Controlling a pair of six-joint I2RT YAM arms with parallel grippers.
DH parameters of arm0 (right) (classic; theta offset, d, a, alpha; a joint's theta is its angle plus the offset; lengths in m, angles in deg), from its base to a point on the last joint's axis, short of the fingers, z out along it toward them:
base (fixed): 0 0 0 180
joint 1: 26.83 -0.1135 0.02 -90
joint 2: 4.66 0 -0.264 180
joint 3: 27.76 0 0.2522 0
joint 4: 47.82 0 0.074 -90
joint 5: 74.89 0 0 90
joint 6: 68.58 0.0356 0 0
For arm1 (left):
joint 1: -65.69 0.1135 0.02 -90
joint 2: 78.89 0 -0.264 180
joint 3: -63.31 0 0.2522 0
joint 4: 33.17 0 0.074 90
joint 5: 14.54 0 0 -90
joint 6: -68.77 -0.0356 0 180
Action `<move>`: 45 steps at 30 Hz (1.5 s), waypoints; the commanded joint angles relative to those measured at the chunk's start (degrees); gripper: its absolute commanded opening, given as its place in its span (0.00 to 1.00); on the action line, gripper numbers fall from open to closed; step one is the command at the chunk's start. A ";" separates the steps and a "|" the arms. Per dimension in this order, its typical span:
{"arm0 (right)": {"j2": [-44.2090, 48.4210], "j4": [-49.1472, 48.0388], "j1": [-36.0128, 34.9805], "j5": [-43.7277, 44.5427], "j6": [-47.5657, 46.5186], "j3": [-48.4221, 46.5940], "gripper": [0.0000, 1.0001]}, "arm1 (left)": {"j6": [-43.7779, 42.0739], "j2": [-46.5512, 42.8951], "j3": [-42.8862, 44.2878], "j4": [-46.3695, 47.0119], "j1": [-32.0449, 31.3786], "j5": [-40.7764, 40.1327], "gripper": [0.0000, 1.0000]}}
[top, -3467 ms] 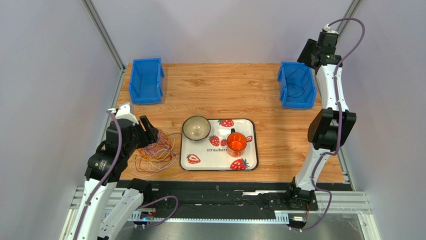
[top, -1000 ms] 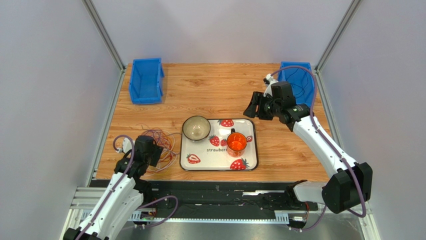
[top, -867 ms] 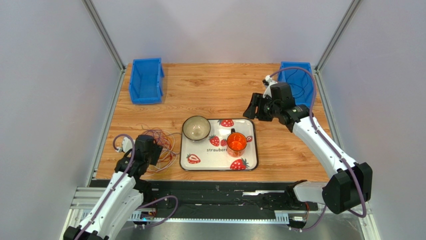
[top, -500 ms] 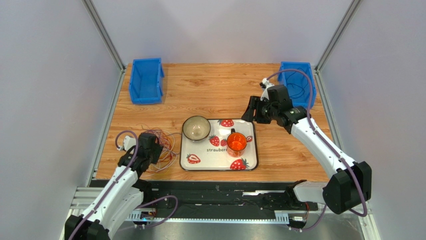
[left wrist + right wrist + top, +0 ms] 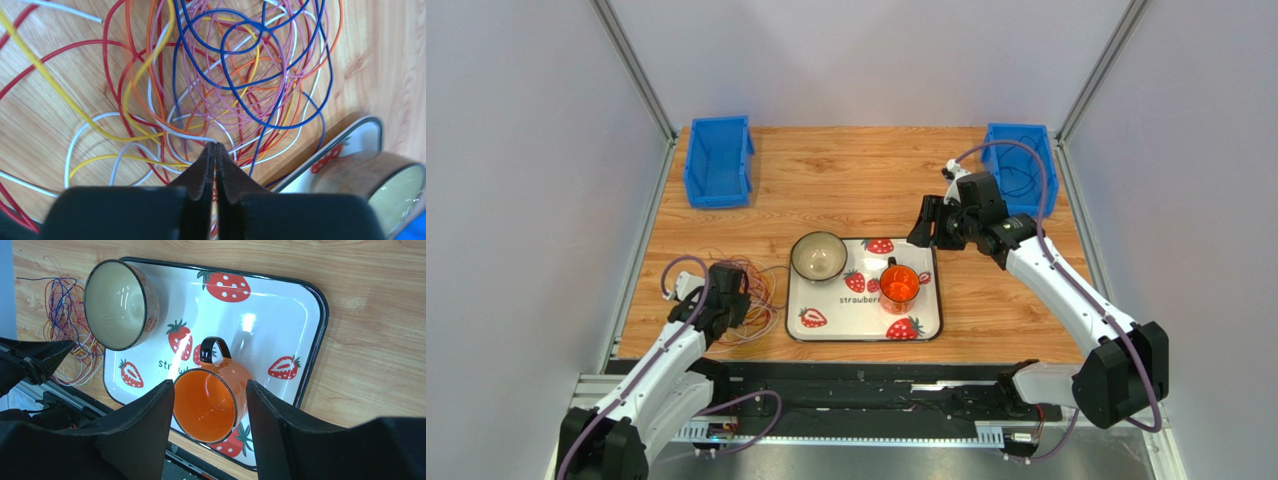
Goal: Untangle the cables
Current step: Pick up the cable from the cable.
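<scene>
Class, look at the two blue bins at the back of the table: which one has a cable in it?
The right blue bin: a thin dark cable lies looped inside it. The left blue bin shows only its bare floor.

Left hand (image 5: 215, 146) pinched, right hand (image 5: 210, 386) spread

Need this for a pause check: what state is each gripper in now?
Left gripper: jaws shut in the cables; grip cannot be told.
Right gripper: open, empty, over the tray behind the orange mug.
</scene>
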 commanded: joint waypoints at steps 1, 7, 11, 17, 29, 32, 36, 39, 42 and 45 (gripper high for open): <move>1.25 -1.33 -0.16 0.87 -0.70 -0.22 0.58 | -1.35 0.14 2.99 0.30 0.30 -0.21 0.00; 1.51 -0.98 -0.51 0.87 -0.70 -0.66 0.58 | -5.30 -4.85 6.94 -2.95 0.22 0.76 0.00; 1.86 -0.80 -0.60 0.96 -0.52 -1.01 0.58 | -8.91 -8.11 10.99 -7.33 0.22 1.12 0.00; 2.57 -0.62 -1.39 0.96 -0.17 -1.72 0.58 | -17.52 -9.26 21.79 -13.66 0.22 0.85 0.00; 4.41 0.08 -3.06 1.13 0.53 -2.51 0.58 | -37.02 -6.28 51.06 -18.25 0.22 2.25 0.00; 4.76 -0.01 -3.76 1.13 0.79 -2.68 0.58 | -42.21 -3.64 58.35 -17.29 0.22 6.20 0.00; 5.20 -0.01 -4.90 1.13 1.15 -3.21 0.59 | -45.82 1.62 71.77 -19.21 0.22 8.05 0.00; 5.91 -0.53 -5.52 0.52 1.06 -3.39 0.59 | -48.80 5.48 80.83 -18.17 0.30 11.04 0.00; 6.26 -2.29 -6.75 -1.15 1.32 -3.65 0.59 | -51.01 10.75 90.23 -17.19 0.22 14.73 0.00; 6.61 -4.65 -8.06 -4.30 1.24 -3.91 0.59 | -52.24 16.81 101.29 -16.67 0.22 21.13 0.00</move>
